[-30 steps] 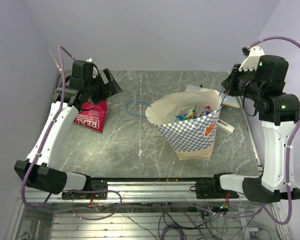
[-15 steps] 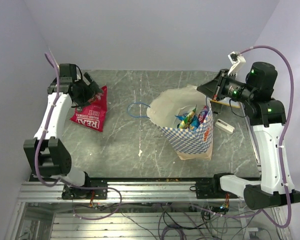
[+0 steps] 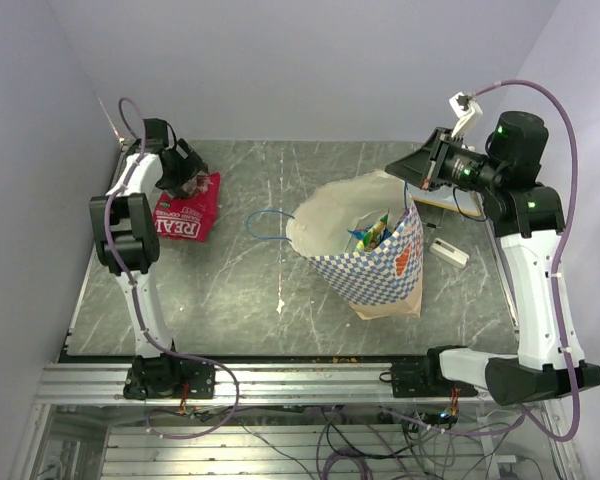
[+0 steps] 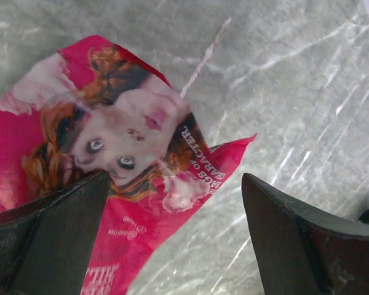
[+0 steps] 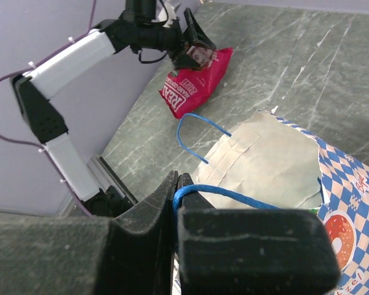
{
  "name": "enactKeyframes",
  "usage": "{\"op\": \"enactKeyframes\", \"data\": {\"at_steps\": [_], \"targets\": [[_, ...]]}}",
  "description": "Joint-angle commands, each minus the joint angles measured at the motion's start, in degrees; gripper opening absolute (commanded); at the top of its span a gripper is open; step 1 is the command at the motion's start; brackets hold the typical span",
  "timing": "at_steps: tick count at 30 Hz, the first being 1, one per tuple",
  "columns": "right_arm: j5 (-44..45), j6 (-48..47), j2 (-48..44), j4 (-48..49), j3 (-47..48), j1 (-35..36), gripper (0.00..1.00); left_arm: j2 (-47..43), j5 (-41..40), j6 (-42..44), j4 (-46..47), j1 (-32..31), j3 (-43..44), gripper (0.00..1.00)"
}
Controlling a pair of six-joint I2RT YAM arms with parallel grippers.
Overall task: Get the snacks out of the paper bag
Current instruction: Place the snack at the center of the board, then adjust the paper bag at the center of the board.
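The paper bag [image 3: 365, 255] has tipped its mouth further left than a second ago, with packets [image 3: 374, 232] showing inside. It stands right of centre on the table [image 3: 280, 300]. The right gripper [image 5: 176, 179] is clamped on its blue cord handle [image 5: 234, 195]. At far left lies the red packet [image 3: 187, 215], with the left gripper [image 4: 175, 184] over it, fingers spread wide.
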Motion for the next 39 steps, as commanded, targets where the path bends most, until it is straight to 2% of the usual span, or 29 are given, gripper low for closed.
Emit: {"op": "enactKeyframes", "data": {"at_steps": [1,7,11,16,22,25,27,30,32,35,37,39], "targets": [[-1.7,0.2,1.4,2.5,4.5,0.2,0.00,4.6,2.5,2.3,-1.1,0.3,6.9,1.00],[8.6,-1.7,2.1,-3.7,9.1,0.2,0.00,-7.2,5.8,0.5,1.8,-1.5,-1.0,0.98],[17.6,-4.0,0.1,-5.4,8.8,0.2,0.00,-16.9,9.5,0.0,3.0,-6.9,-6.5,0.97],[17.6,-6.3,-0.4,-5.9,8.6,0.2,0.00,-27.1,17.1,0.5,10.6,-15.6,-16.0,0.97],[17.0,-6.6,-0.3,-5.3,8.5,0.2,0.00,-30.8,14.4,13.6,6.8,-22.4,-17.5,0.97],[16.6,-6.6,-0.6,-4.2,7.9,0.2,0.00,-29.5,8.8,20.0,0.5,-23.7,-14.9,0.97],[16.5,-6.8,-0.2,-4.5,8.4,0.2,0.00,-29.4,5.2,21.7,-2.9,-23.8,-13.2,0.97],[16.9,-7.5,0.3,-5.5,9.0,0.2,0.00,-31.4,3.9,22.4,-2.1,-23.8,-15.4,0.97],[17.1,-7.9,0.4,-6.0,9.3,0.2,0.00,-31.3,6.8,22.5,-1.9,-23.8,-17.1,0.97],[17.8,-8.4,0.5,-6.6,9.9,0.2,0.00,-27.5,20.7,22.0,-2.8,-23.8,-18.3,0.97],[18.7,-8.7,0.5,-7.1,10.3,0.1,0.00,-27.9,32.6,18.6,2.3,-24.4,-22.0,0.97],[19.4,-9.0,0.5,-7.5,10.7,0.2,0.00,-31.3,36.4,14.1,9.5,-24.7,-26.7,0.99]]}}
